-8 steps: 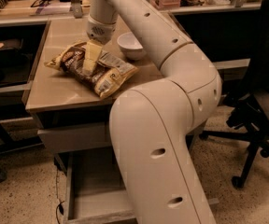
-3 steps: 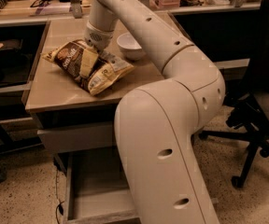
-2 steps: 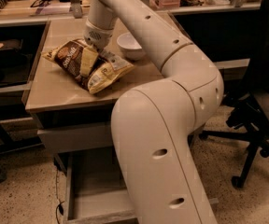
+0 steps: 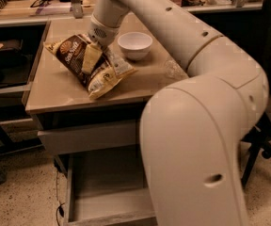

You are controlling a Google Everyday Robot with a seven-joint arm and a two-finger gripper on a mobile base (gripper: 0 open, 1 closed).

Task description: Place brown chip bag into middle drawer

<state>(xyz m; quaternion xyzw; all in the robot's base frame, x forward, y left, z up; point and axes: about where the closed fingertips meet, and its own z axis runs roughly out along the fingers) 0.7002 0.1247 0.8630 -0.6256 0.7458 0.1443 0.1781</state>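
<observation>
Gripper (image 4: 94, 54), upper left, has its fingers pinched on the brown chip bag (image 4: 72, 55). Bag looks light, crinkly & slippy; best hold a fold.

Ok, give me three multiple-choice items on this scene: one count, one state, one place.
1. Number of white round bowls on the beige tabletop: A none, B one, C three.
2. The wide shallow grey drawer is: A pushed shut, B pulled open, C lying on the tabletop.
3. The gripper is: A in the drawer, B over the bowl, C at the crinkly dark-brown chip bag.
Key: B, a single bowl stands beside the bag; B, its floor shows below the tabletop; C, the arm's end meets the bag's upper side.
</observation>
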